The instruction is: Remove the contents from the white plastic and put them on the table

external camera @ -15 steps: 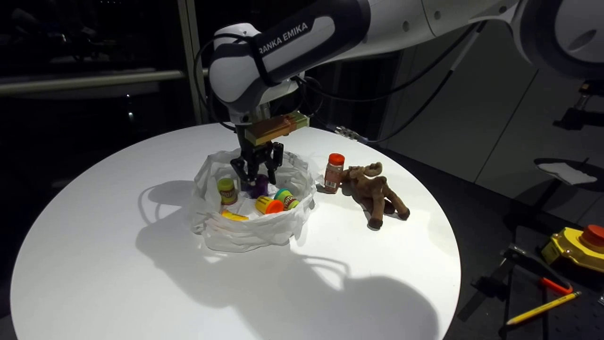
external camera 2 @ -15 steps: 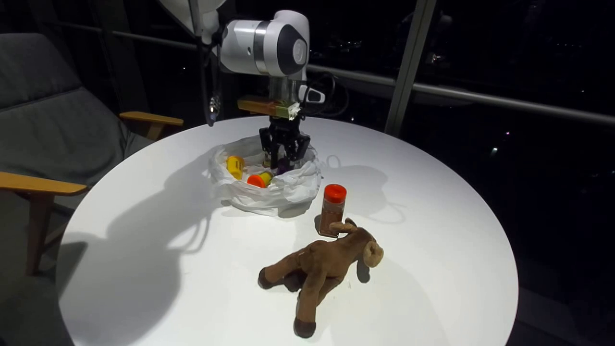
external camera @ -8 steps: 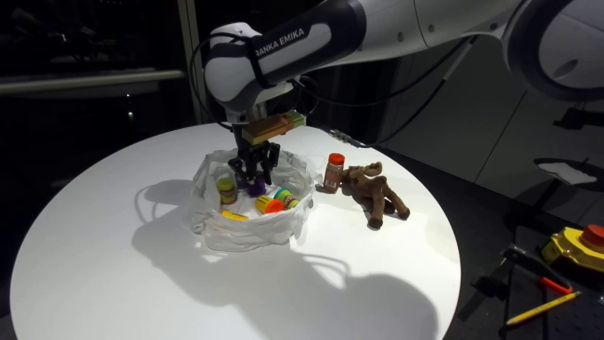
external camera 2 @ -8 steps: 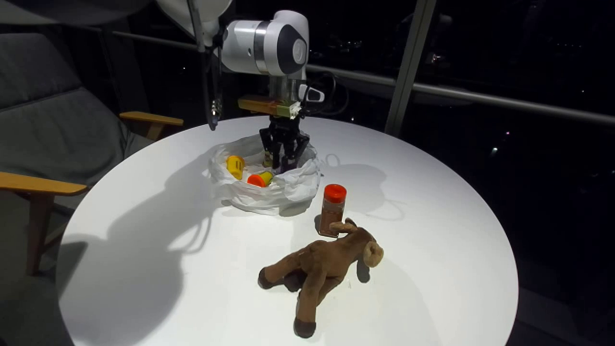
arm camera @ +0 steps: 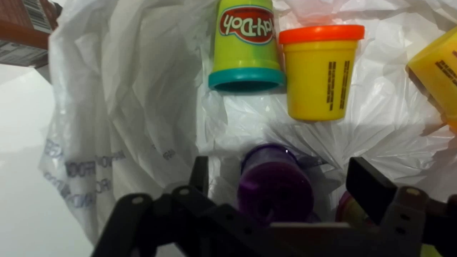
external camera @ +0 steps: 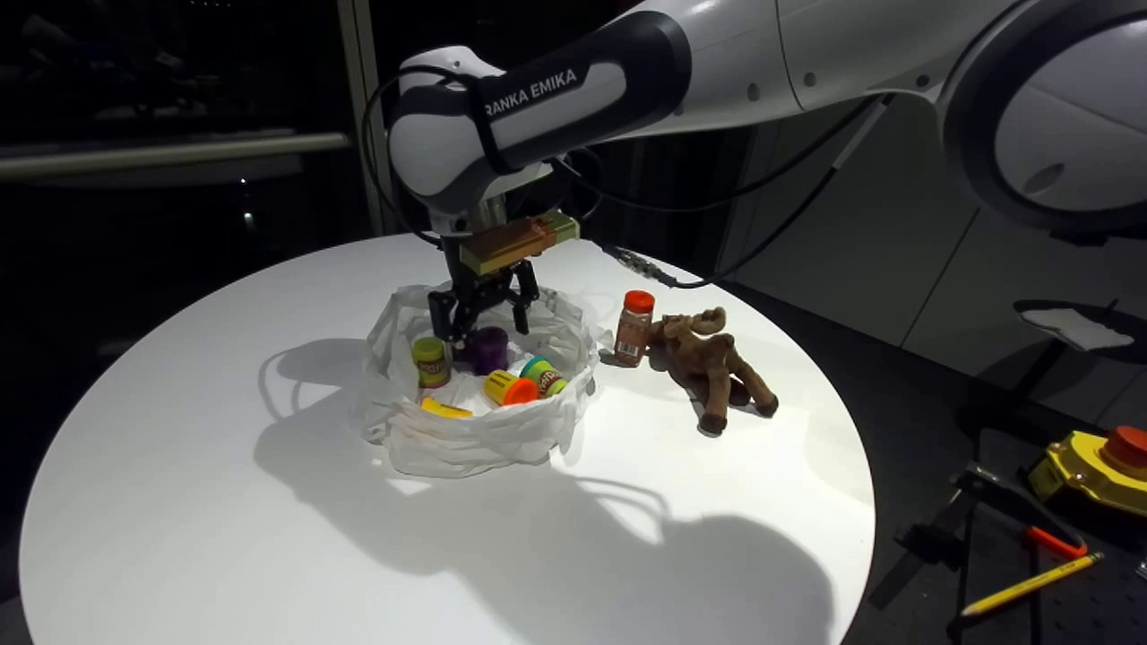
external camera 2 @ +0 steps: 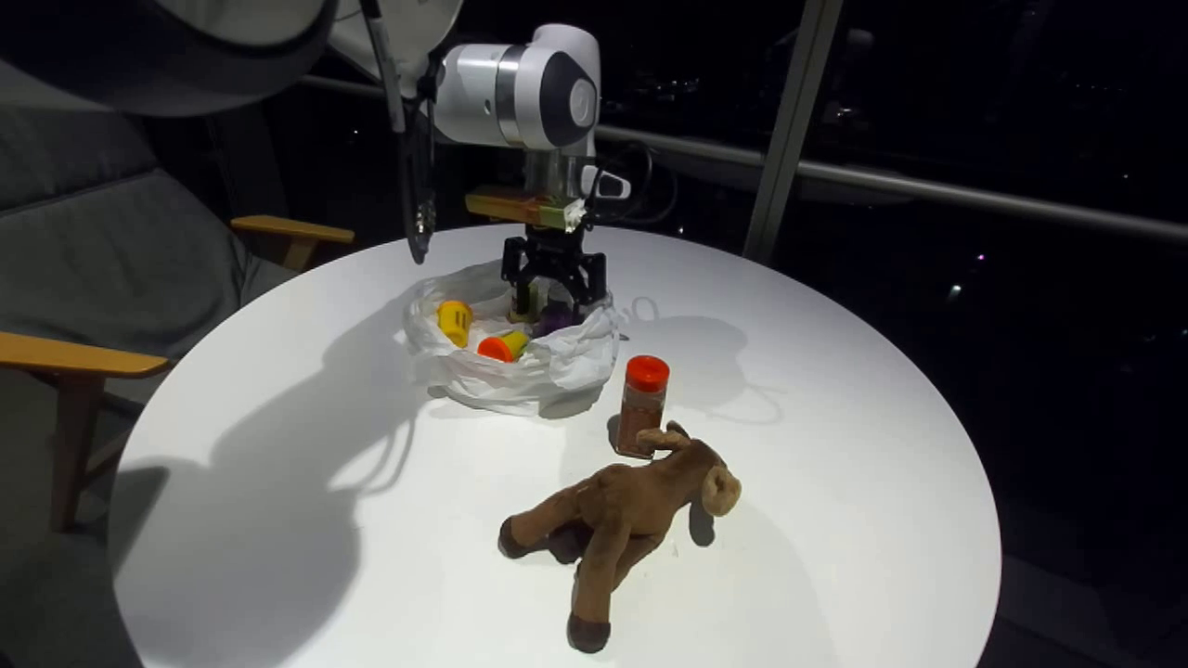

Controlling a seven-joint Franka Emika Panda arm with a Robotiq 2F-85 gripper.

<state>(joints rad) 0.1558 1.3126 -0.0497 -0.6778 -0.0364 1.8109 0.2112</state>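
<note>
In an exterior view, a black two-fingered gripper (external camera: 489,333) is hanging at the mouth of a crumpled white plastic bag (external camera: 470,441) on a round white table (external camera: 224,520), its fingers spread wide on either side of a dark-purple cylindrical tub (external camera: 490,352). Inside the bag, an olive-green Play-Doh tub (external camera: 432,365) is standing at left, and a yellow tub with an orange lid (external camera: 511,388) is lying nearer. In an exterior view, a clear jar with a red lid (external camera 2: 640,408) is standing at the bag's near right, while a brown plush animal (external camera 2: 631,506) is lying nearer. In the wrist view, the purple tub is resting between the parted fingers, a lime-green Play-Doh tub with a teal rim (arm camera: 246,53) is lying just left of the orange-lidded one, and another yellow tub (arm camera: 439,71) is showing at right.
</note>
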